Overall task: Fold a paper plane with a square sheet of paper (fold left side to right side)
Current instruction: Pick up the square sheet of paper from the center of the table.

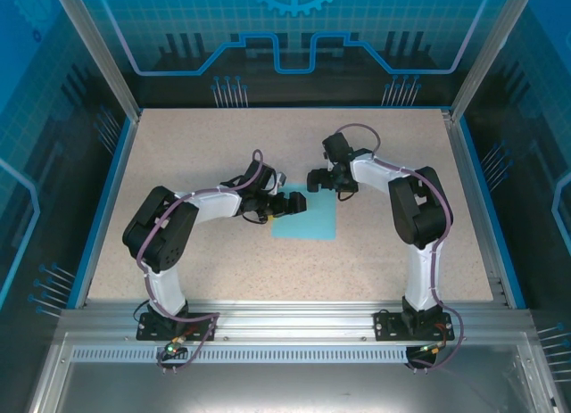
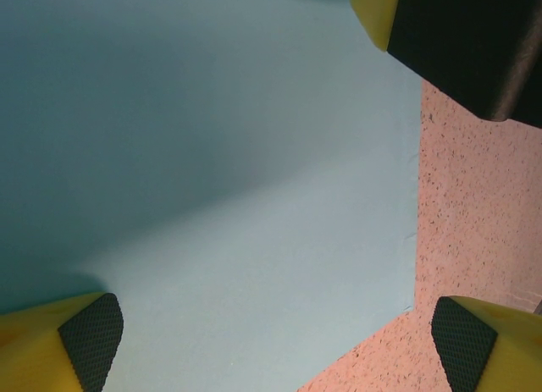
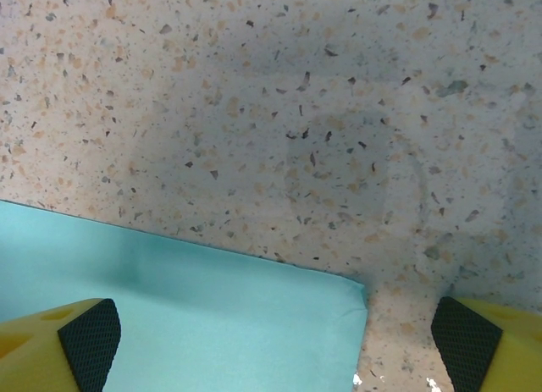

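Observation:
The square sheet of paper (image 1: 312,222) is light blue and lies flat on the speckled table, between the two arms. My left gripper (image 1: 289,202) hovers open over its left part. In the left wrist view the sheet (image 2: 220,197) spreads under my left gripper (image 2: 277,348), one corner near the right fingertip (image 2: 464,345). My right gripper (image 1: 318,179) stands open just beyond the sheet's far edge. In the right wrist view a corner of the sheet (image 3: 212,316) lies below my right gripper (image 3: 277,348), between its wide-apart pads. Neither gripper holds anything.
A yellow and black finger of the right gripper (image 2: 457,36) shows at the upper right of the left wrist view, close by. Bare speckled table (image 1: 196,145) surrounds the sheet, bounded by a blue rim (image 1: 105,199) and enclosure walls.

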`<act>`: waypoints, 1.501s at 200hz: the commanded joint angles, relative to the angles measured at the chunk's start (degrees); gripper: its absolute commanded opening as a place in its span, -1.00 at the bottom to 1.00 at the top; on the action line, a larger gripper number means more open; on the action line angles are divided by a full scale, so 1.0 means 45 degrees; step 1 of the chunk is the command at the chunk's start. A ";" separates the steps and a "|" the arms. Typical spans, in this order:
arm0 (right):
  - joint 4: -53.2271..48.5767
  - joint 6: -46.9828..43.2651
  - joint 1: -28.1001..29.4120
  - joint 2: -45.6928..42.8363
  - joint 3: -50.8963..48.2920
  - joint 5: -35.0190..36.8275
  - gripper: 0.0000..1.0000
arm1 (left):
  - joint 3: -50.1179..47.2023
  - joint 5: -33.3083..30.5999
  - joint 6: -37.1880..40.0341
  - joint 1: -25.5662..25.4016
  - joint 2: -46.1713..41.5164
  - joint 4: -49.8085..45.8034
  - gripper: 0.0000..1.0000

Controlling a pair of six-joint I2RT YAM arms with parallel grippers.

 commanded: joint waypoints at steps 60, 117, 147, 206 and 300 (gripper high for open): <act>0.0082 0.0795 0.0727 -0.0147 -0.0752 -0.2260 0.99 | 0.0057 -0.0503 -0.0168 -0.0073 0.0449 -0.1118 0.97; 0.0530 0.0936 0.0886 -0.0287 -0.0893 -0.3562 0.89 | 0.0114 -0.0582 -0.0156 -0.0094 0.0456 -0.1269 0.97; 0.0473 0.0896 0.0883 -0.0240 -0.0786 -0.3950 0.79 | 0.0174 -0.0621 -0.0149 -0.0132 0.0461 -0.1340 0.97; 0.0337 0.0700 0.0791 -0.0472 -0.1013 -0.3940 0.52 | 0.0235 -0.0680 -0.0110 -0.0192 0.0441 -0.1448 0.97; -0.0229 -0.0187 0.0424 -0.1192 -0.1413 -0.3471 0.27 | 0.0246 -0.0739 -0.0076 -0.0174 0.0337 -0.1517 0.97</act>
